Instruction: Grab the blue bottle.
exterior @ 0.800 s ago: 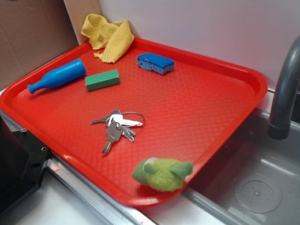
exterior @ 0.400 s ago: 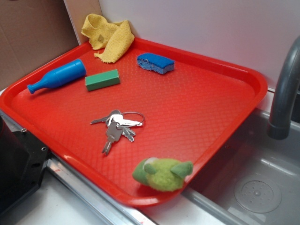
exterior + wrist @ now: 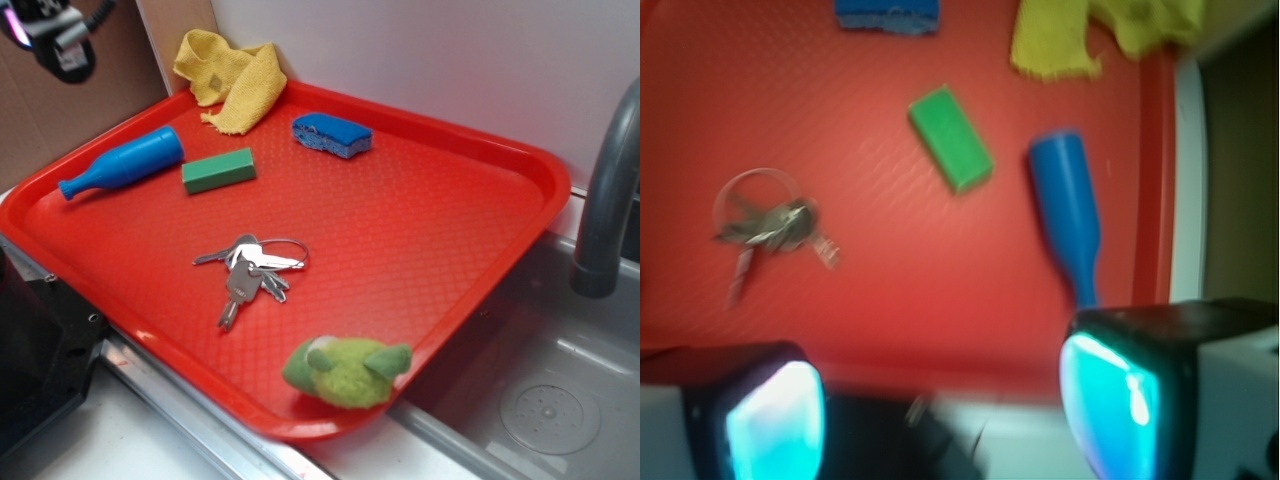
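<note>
The blue bottle (image 3: pixel 125 162) lies on its side at the left back of the red tray (image 3: pixel 540 170), neck toward the tray's left rim. My gripper (image 3: pixel 52 32) hangs high above the tray's left corner, well clear of the bottle. In the wrist view the bottle (image 3: pixel 1065 200) runs lengthwise just ahead of the right finger (image 3: pixel 1110 400), with its neck nearest that finger. The gripper (image 3: pixel 940 410) is open, its jaws wide apart with nothing between them.
A green block (image 3: pixel 218 170) lies right beside the bottle. Also on the tray are a bunch of keys (image 3: pixel 250 270), a blue sponge (image 3: pixel 331 134), a yellow cloth (image 3: pixel 230 75) and a green plush toy (image 3: pixel 345 370). A grey faucet (image 3: pixel 605 190) and a sink (image 3: pixel 540 400) are on the right.
My gripper has come into the exterior view at the top left, where it did not show before. Nothing on the tray has moved.
</note>
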`<state>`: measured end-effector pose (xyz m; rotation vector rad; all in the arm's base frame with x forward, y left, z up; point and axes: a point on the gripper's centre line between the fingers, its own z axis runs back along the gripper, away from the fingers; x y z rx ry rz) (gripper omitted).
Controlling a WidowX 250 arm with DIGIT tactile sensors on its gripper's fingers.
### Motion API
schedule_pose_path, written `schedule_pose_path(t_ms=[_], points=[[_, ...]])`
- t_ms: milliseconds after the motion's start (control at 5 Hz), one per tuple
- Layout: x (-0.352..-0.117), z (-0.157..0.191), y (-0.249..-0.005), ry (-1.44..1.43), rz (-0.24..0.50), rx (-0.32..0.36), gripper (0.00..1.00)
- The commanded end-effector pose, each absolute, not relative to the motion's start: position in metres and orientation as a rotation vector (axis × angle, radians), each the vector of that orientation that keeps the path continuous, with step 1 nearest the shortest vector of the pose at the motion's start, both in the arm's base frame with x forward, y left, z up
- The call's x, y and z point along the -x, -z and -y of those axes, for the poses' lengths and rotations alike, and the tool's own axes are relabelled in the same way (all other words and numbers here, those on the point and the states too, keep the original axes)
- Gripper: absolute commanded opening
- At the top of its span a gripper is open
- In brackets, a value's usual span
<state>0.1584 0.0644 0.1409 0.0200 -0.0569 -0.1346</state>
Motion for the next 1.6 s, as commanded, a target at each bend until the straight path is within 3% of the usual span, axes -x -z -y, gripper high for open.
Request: schedule_pose_path(t_ms=[0,200,600,800,1000,1200,1400], points=[[-0.189,-0.122,-0.099,0.189,0.083,-0.066,1.00],[-0.192,-0.140,-0.079,0.193,0.087,-0.049,1.00],[-0.201,-0.116,-0.029,0.264,0.019,-0.008,1.00],[-0.201,-0.101,-0.025,0.308,0.075,0.086,1.00],[-0.199,-0.094,-0.033,0.273,0.080,0.071,0.00],[-0.199,-0.080,-0.057,0.261,0.046,0.015,0.00],[-0.203,-0.040,-0.107,0.205,0.100,-0.027,0.00]])
